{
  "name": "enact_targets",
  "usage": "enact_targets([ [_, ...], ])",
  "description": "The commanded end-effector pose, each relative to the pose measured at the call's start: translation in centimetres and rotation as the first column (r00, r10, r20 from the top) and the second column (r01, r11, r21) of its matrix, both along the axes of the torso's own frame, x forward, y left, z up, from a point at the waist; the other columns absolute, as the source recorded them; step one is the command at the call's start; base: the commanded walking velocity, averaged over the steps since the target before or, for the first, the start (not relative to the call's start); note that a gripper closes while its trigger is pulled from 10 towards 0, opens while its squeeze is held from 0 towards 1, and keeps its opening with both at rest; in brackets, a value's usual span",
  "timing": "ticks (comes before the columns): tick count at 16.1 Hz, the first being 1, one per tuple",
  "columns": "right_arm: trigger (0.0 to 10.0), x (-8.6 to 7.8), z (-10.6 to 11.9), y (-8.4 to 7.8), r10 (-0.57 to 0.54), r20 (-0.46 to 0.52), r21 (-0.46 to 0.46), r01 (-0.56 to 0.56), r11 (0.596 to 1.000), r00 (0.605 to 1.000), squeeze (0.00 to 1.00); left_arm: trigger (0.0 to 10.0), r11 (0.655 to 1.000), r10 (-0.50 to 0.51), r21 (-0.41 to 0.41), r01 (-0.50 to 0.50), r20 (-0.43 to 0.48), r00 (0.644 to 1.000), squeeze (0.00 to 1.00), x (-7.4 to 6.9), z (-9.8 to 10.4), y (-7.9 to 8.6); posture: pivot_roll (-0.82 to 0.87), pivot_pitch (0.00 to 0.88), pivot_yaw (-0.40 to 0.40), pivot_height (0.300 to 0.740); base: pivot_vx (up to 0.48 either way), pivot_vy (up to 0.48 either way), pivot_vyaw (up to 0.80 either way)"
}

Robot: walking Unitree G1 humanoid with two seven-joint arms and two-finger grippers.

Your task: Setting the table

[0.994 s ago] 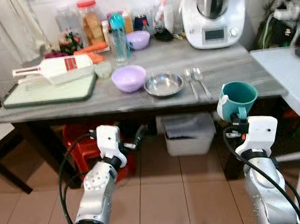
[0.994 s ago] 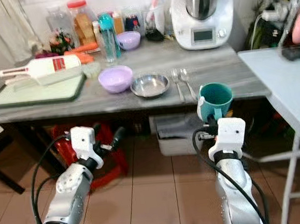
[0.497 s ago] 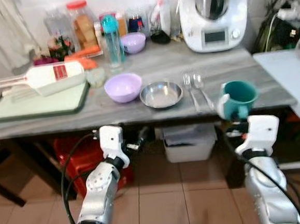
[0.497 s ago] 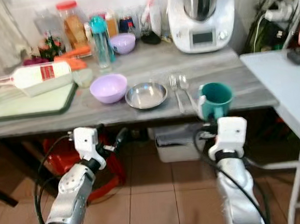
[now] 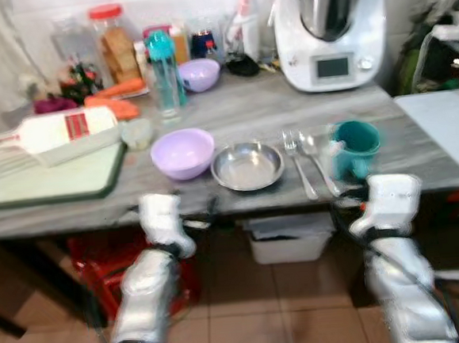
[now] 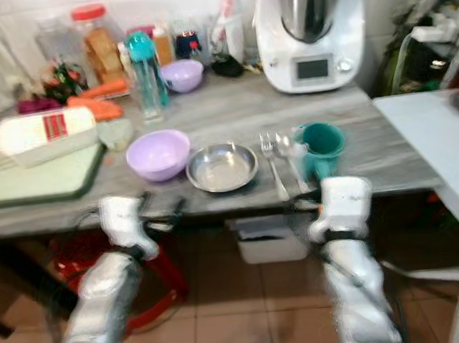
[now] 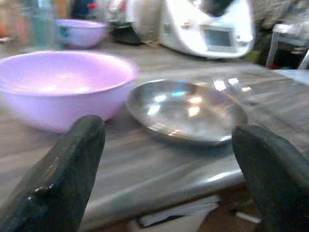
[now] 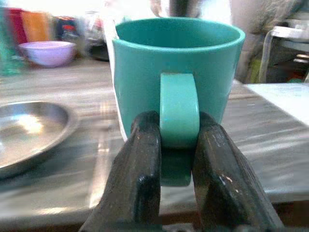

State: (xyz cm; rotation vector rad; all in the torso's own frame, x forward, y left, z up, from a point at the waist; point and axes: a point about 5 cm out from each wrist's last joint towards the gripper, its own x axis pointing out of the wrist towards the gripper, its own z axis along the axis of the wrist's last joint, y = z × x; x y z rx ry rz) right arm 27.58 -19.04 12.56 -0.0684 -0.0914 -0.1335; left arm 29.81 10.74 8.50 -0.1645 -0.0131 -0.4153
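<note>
Spanning the scene is the grey table (image 5: 257, 114), crowded at the back with a white kitchen machine (image 5: 327, 21), jars and a teal bottle (image 5: 161, 64), and at its left end a pale green cutting board (image 5: 51, 174). Nearer the front edge sit a lilac bowl (image 5: 183, 152), a steel dish (image 5: 247, 166) touching or just beside it, then a fork (image 5: 294, 157) and spoon (image 5: 315, 153) lying side by side. The teal mug (image 5: 353, 147) is at the front right of the table, just beside the spoon, with the right pincer (image 8: 166, 166) clamped narrowly on its handle; its base hangs clear above the table. The left pincer (image 7: 164, 164) is spread wide and empty, low at the table edge, facing the bowl and dish. The risks, as I judge them: the mug could twist about its thin handle and tip when released, or knock the spoon; the head views are blurred, so placement may drift toward the near edge.
</note>
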Motion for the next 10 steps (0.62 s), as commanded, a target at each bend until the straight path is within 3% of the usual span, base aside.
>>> enact_targets([
  [1, 10.0, 0.27, 0.7, 1.01, 0.028, 0.035, 0.007, -0.028, 1.0, 0.999, 0.0, 10.0, 0.999, 0.035, 0.024, -0.035, 0.021, 0.999, 0.0, 0.3, 0.56, 1.4, -0.08, 0.0, 0.041, 0.74, 0.364, 0.0, 0.0],
  [10, 10.0, 0.28, 1.07, 0.86, 0.029, 0.051, -0.015, -0.028, 0.999, 0.998, 0.0, 10.0, 0.998, 0.043, 0.032, -0.045, 0.058, 0.997, 0.0, -0.16, 1.35, 1.9, -0.08, 0.0, 0.037, 0.74, 0.354, 0.0, 0.0],
])
